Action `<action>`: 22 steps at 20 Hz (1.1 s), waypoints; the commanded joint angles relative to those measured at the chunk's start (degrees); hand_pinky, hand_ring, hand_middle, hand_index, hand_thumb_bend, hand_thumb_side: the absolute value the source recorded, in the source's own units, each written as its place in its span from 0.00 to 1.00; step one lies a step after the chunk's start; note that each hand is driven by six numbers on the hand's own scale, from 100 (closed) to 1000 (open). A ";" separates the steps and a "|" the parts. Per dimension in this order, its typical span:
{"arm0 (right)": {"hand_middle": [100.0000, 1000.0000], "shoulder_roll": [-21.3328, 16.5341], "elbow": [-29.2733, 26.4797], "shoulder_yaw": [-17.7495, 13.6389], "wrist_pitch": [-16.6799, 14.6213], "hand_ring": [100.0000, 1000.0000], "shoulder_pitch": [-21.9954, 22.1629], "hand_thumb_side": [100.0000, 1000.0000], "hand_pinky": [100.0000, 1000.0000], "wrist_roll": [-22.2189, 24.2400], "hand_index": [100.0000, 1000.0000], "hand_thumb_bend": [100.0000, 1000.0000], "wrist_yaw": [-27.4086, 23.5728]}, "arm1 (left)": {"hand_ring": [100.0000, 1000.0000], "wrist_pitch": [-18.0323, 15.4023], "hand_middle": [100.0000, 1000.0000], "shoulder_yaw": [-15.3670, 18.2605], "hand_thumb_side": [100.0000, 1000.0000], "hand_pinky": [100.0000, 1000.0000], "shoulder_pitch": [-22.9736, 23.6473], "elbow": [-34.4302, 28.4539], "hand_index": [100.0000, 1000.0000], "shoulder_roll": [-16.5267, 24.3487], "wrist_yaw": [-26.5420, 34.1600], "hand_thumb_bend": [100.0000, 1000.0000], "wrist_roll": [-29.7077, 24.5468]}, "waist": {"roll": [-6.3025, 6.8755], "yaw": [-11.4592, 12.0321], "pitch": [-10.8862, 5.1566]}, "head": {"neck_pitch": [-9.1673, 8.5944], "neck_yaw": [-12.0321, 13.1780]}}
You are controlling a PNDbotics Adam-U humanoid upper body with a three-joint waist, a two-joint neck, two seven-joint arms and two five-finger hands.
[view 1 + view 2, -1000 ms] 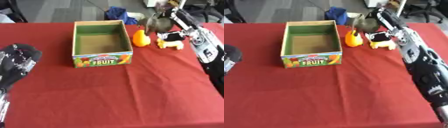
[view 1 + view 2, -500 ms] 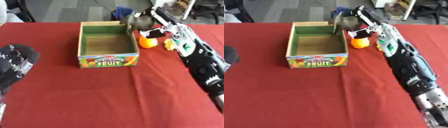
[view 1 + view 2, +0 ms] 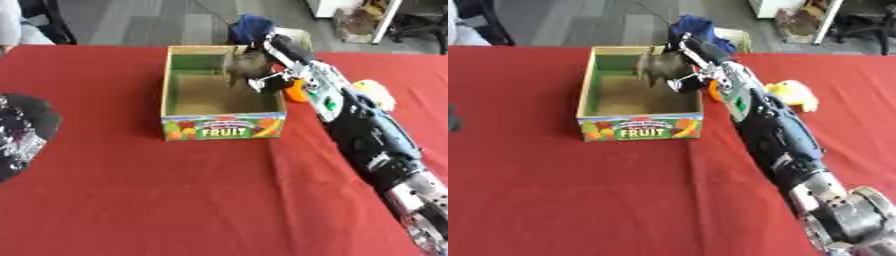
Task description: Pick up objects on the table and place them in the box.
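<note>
Red table point(image 3: 175, 200) filled most of the frame, w/ the open cardboard box point(image 3: 224, 127) marked FRUIT sitting upper centre, green inside walls, brown floor, nothing visible lying in it yet. Right arm point(image 3: 367, 135) ran diagonally from the lower right corner up to the box's far right corner. Right hand point(image 3: 682, 54) was up over that corner, fingers curled round a grey-brown object point(image 3: 658, 67) that hung above the box interior, near the back wall, not touching the floor as far as could be told; what the object was exactly, couldn't make out. Left hand point(image 3: 22, 132) sat idle at the left edge, mid-height, dark and patterned; whether its fingers were spread or curled, cannot tell. Just right of the box, partly behind the arm, an orange object point(image 3: 296, 92) stayed on the table, and further right a pale yellow object point(image 3: 791, 94), both outside the box and waiting their turn. Step in hand, by my read: the drop into the box. To do it well, the object should be centred more over the open floor, away from the back wall and right rim, so it doesn't catch the cardboard edge; lower a bit before letting go so it doesn't bounce out; then lift the hand straight up, since the wrist sat close to the rim and a sideways pull could drag the light box or knock the orange object.
</note>
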 commanded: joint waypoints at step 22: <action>0.82 -5.71 -10.99 0.12 -4.59 1.00 -2.11 0.28 0.85 17.36 0.92 0.29 -10.11 | 0.53 0.20 0.52 0.23 0.30 0.58 -0.18 -0.93 0.57 0.57 0.03 0.53 -0.42 | -0.87 -2.75 -1.53 | -0.19 0.97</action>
